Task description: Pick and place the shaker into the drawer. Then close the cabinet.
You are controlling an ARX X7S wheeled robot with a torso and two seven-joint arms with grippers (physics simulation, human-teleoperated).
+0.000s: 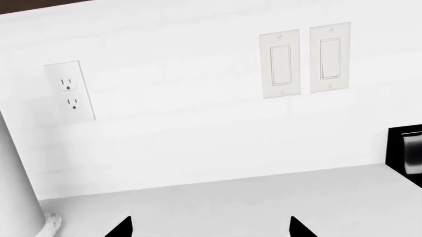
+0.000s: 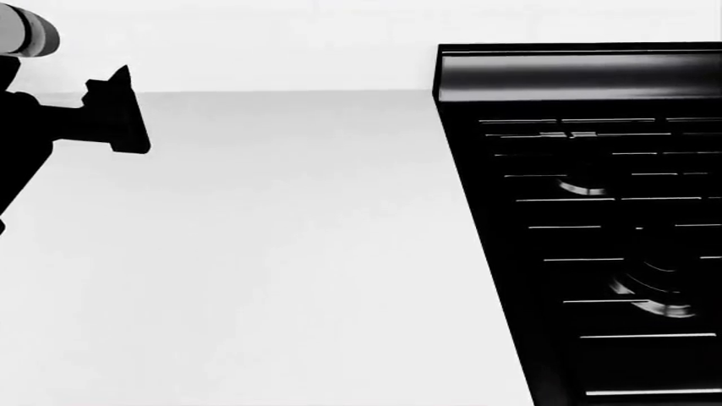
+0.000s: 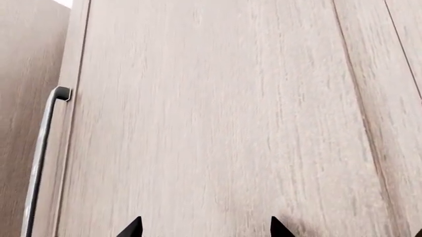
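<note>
Cabinet (image 3: 218, 118) panel faces the spread right jaws, nothing between.

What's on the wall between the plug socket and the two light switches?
Nothing. In the left wrist view, the stretch of white wall between the socket and the switches is bare.

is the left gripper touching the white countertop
Apart. In the head view the left gripper hangs in the air with bare countertop beneath it, and in the left wrist view its fingertips show open counter beyond them.
</note>
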